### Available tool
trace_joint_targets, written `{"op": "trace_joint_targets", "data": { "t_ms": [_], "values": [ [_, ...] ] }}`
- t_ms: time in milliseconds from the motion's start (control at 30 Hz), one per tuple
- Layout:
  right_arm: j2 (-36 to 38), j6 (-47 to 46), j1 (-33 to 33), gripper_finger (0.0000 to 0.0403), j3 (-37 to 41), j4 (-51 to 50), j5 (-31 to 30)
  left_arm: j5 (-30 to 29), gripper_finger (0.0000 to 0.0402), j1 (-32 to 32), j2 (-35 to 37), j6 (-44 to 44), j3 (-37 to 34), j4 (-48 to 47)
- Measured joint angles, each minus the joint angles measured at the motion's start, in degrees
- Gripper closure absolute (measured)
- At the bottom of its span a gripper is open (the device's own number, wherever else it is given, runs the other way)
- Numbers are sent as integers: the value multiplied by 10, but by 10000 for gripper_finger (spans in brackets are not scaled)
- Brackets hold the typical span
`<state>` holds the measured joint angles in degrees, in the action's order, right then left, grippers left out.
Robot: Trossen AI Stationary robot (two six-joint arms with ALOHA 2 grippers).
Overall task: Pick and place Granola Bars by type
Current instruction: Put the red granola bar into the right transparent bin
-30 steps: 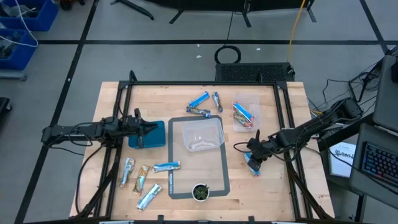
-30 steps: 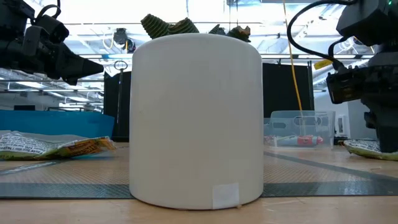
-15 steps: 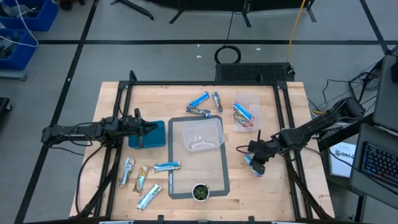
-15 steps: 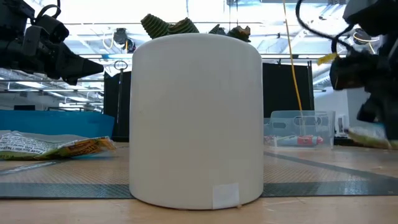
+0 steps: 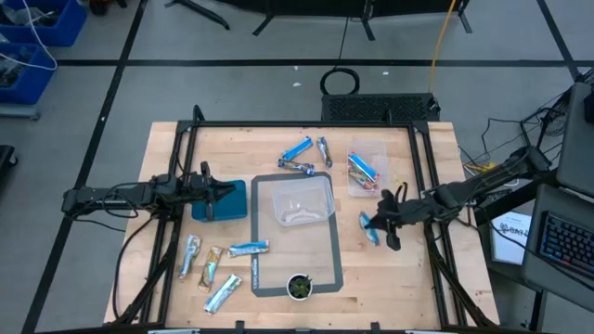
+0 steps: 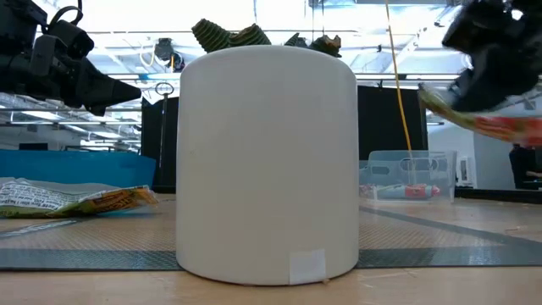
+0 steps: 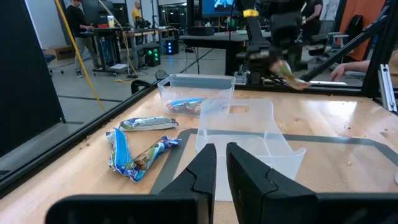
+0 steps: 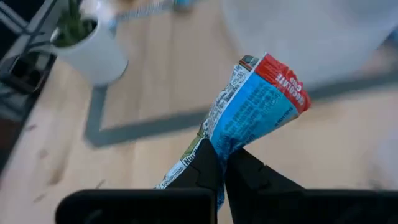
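My right gripper (image 5: pixel 375 223) hangs over the table's right part, shut on a blue granola bar (image 8: pixel 258 102) with a red end, also seen in the low view (image 6: pixel 491 120). More granola bars lie in a small clear bin (image 5: pixel 366 173), at the far middle (image 5: pixel 297 148) and near the left front (image 5: pixel 212 267). My left gripper (image 7: pixel 221 163) waits level above a blue lid (image 5: pixel 227 200) at the left, slightly open with nothing in it. My right gripper pinches the bar between its two fingers around the wrapper's middle. The fingers slant down toward the table's left and lie across the bar. The bar sticks out past the fingertips, red end (image 8: pixel 283 78) foremost, tilted and lifted clear of the table.
An open clear container (image 5: pixel 299 200) stands on a grey mat (image 5: pixel 329 269) in the middle. A white pot with a green plant (image 5: pixel 299 286) sits on the mat's near edge and fills the low view (image 6: pixel 267 161). Black frame rails (image 5: pixel 427 167) border the table.
My right gripper has risen from the table and gone a little toward the far edge, rolling its wrist. The blue bar that lay on the wood under it is now lifted clear and tilted, its red end turned outward.
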<state>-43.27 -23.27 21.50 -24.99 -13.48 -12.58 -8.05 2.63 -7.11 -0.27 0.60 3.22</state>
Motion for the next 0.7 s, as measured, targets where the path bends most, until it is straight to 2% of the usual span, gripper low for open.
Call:
{"op": "trace_joint_targets", "data": {
  "t_ms": [100,233,500,700],
  "values": [
    [4,88,-1,399,0,43,-36,0,360,0,0,0,0,0],
    [4,176,-1,399,0,93,-41,0,360,0,0,0,0,0],
    [21,214,-1,399,22,140,-35,0,360,0,0,0,0,0],
    [50,216,-2,399,86,243,59,0,360,0,0,0,0,0]
  ]
}}
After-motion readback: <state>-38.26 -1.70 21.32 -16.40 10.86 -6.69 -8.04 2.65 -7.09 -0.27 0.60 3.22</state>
